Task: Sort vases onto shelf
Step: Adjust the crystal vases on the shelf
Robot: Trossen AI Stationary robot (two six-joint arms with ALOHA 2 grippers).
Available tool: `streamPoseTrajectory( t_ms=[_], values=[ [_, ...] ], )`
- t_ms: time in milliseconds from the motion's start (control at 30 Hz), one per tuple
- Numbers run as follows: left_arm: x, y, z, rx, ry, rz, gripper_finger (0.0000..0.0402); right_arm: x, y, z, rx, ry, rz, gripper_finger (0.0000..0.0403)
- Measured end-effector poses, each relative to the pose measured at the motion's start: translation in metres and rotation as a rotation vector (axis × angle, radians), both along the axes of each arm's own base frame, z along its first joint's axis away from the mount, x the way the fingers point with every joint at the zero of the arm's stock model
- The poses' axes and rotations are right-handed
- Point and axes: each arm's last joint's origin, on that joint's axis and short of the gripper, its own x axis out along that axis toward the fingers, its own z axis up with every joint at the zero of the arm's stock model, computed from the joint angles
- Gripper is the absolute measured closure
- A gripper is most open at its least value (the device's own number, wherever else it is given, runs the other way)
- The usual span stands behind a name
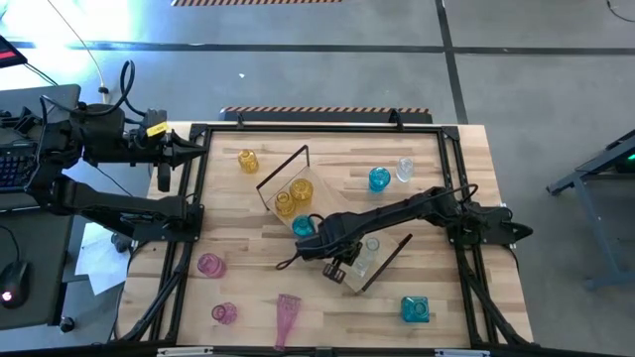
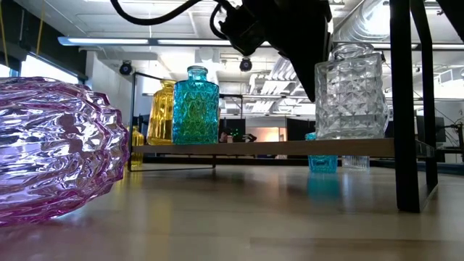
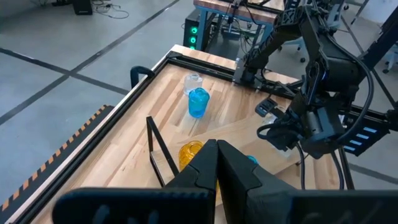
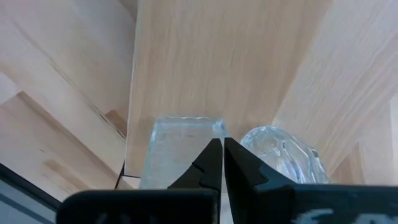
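Note:
The shelf (image 1: 332,230) lies slantwise mid-table, a light-wood board with black end loops. On it stand two amber vases (image 1: 288,198), a teal vase (image 1: 304,226) and a clear square vase (image 1: 368,252); the low view shows them as the amber vases (image 2: 163,112), the teal vase (image 2: 196,105) and the clear vase (image 2: 351,90). My right gripper (image 1: 342,266) hangs shut over the shelf's near end, its tips (image 4: 222,146) close by the clear vase (image 4: 177,149). My left gripper (image 1: 196,151) waits shut at the table's far left corner. My right gripper points down at the shelf board with shut fingers, right beside the clear square vase (image 4: 186,134), which stands upright on the board. Whether the fingertips touch the glass, I cannot tell.
Loose on the tabletop: an amber vase (image 1: 248,161), a teal vase (image 1: 379,178) and a clear one (image 1: 405,169) on the far side; pink vases (image 1: 210,265), (image 1: 224,313), a tall pink one lying down (image 1: 288,319) and a teal square vase (image 1: 415,309) near. Black frame rails edge the table.

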Motion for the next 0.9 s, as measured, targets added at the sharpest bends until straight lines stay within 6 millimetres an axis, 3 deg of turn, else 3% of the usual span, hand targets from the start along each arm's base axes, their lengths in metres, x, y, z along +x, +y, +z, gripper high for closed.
streamPoseTrajectory(
  t_ms=[633, 900],
  values=[
    [0.0, 0.0, 0.0, 0.01, 0.003, -0.004, 0.0402, -0.002, 0.0, 0.0, -0.009, 0.016, 0.001, 0.0403],
    [0.0, 0.0, 0.0, 0.017, 0.005, -0.005, 0.0402, 0.002, -0.013, 0.0, -0.029, 0.002, -0.001, 0.0403]
  ],
)
